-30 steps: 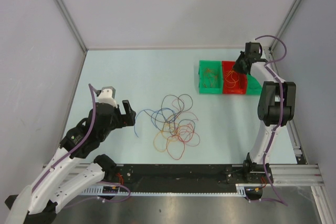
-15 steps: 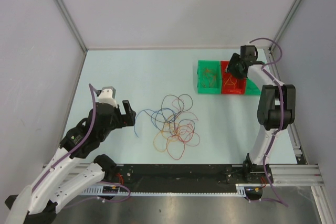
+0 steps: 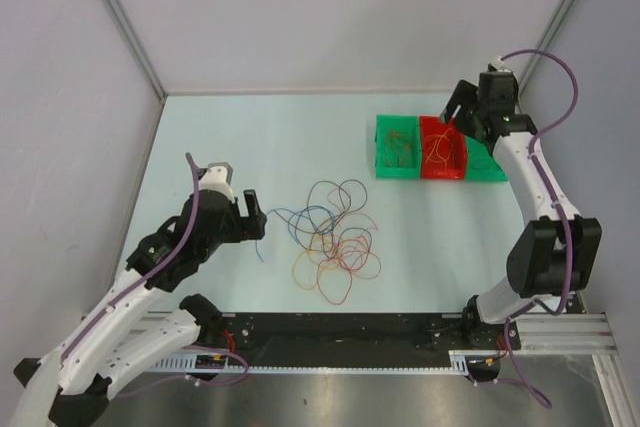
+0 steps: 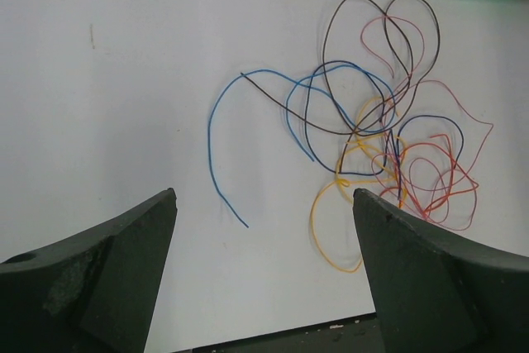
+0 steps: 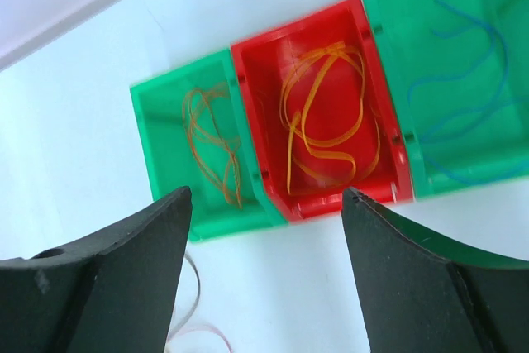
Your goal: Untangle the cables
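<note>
The tangle of thin orange, red, blue and brown cables (image 4: 355,131) lies mid-frame on the pale surface (image 3: 250,137), with the left hand (image 4: 264,197) spread empty beside it and the right hand (image 5: 266,197) spread empty over the red plastic bin (image 3: 445,173) at upper right, so the next move is likely to pinch the loose blue strand (image 4: 210,146).

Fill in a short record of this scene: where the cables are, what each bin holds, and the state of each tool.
tangle: cables looped together on the table, between the arms
stray end: blue cable trails towards the left tool
left tool: open, empty, beside the tangle
right tool: open, empty, above the bins
left green bin: brown wire
red bin: orange wire
right green bin: blue wire
</note>
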You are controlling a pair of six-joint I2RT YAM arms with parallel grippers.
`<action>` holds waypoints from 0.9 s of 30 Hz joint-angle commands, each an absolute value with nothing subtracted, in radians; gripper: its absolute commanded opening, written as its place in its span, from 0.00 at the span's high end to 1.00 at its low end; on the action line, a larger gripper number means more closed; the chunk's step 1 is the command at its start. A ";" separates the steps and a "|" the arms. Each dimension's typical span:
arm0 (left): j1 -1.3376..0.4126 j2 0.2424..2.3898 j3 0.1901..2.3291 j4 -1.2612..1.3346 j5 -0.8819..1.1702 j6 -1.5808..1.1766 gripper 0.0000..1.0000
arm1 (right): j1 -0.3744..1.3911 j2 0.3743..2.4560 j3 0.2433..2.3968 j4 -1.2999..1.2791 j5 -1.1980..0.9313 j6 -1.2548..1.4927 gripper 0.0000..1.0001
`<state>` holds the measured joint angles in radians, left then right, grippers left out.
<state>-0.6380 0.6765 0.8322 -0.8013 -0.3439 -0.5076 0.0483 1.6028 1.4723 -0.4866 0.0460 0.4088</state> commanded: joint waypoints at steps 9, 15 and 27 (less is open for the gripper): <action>-0.888 0.876 0.793 -0.592 -0.307 -0.672 0.11 | 0.199 1.234 1.172 -0.566 0.028 0.462 0.23; -0.991 1.049 0.792 -0.462 -0.301 -0.713 0.14 | 0.319 1.098 1.016 -0.545 0.046 0.521 0.23; -1.002 1.297 0.805 -0.316 -0.238 -0.741 0.28 | 0.419 0.997 0.887 -0.538 0.084 0.551 0.23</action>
